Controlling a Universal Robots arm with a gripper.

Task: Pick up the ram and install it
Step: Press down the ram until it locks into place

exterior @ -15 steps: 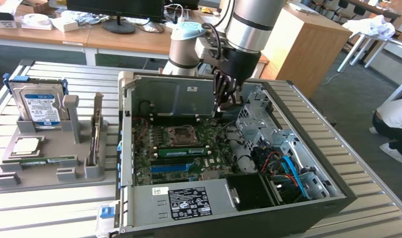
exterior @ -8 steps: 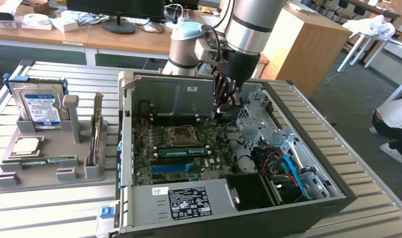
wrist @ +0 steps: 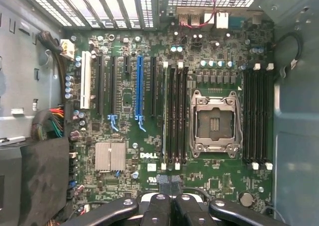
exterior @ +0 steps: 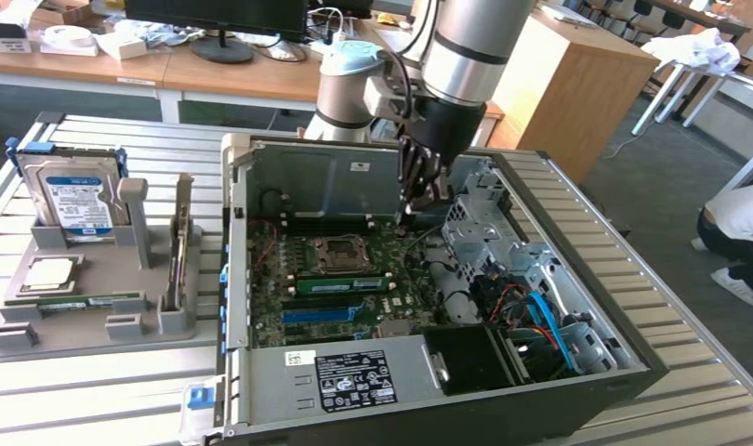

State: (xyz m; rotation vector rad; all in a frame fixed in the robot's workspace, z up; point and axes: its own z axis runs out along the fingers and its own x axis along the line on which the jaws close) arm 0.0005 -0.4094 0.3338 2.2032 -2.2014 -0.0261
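One ram [exterior: 336, 284] seated on motherboard [wrist: 124, 181]; shut hand [exterior: 424, 200] above it.

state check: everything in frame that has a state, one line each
pincer: shut, nothing visibly held, above the motherboard
computer case: side open, lying flat
CPU socket: empty, frame closed
RAM stick: seated in a slot beside the socket
hard drive: upright in holder
processor chip: flat on holder

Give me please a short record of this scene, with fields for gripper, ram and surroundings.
gripper: shut, over the motherboard inside the open case
ram: green stick seated in a slot beside the empty processor socket
holder: grey, at the exterior view's left, carrying the hard drive
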